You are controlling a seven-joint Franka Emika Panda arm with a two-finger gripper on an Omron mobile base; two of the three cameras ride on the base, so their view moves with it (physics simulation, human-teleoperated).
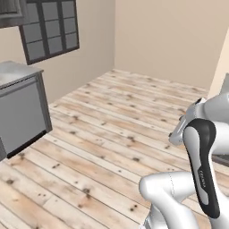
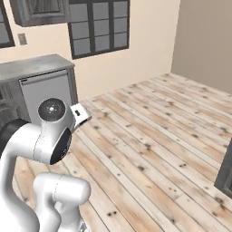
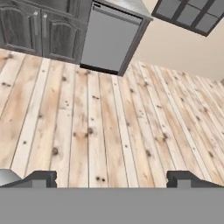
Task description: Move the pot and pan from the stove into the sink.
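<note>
Left base view. I log a pale plank floor [image 1: 112, 129] running back to beige walls. A dark-framed window [image 1: 51, 27] sits high on the left wall. At the left edge stands a grey steel appliance [image 1: 20, 114], its flat front panel facing the floor under a grey top. My white arm [image 1: 197, 156], with its dark joint cover, rises at the lower right.

Right base view. Same plank floor, seen from the other side. A dark-framed window [image 2: 99, 26] is set in the back wall, with a grey wall cabinet [image 2: 41, 11] to its left. Below, the grey steel appliance [image 2: 47, 93] stands against the wall under its grey top. My arm [image 2: 43, 145] fills the lower left. A dark panel edge [image 2: 224, 174] cuts in at the right border; I cannot tell what it belongs to.

Hand view. The pincer [image 3: 112, 179] is released, its two dark tips standing wide apart with bare floor between them and nothing held. Ahead: dark panelled cabinet doors [image 3: 37, 33], then the steel appliance front [image 3: 109, 39], then a window corner [image 3: 190, 13].

Pot, pan, stove, sink: I cannot place any of them from these views.
</note>
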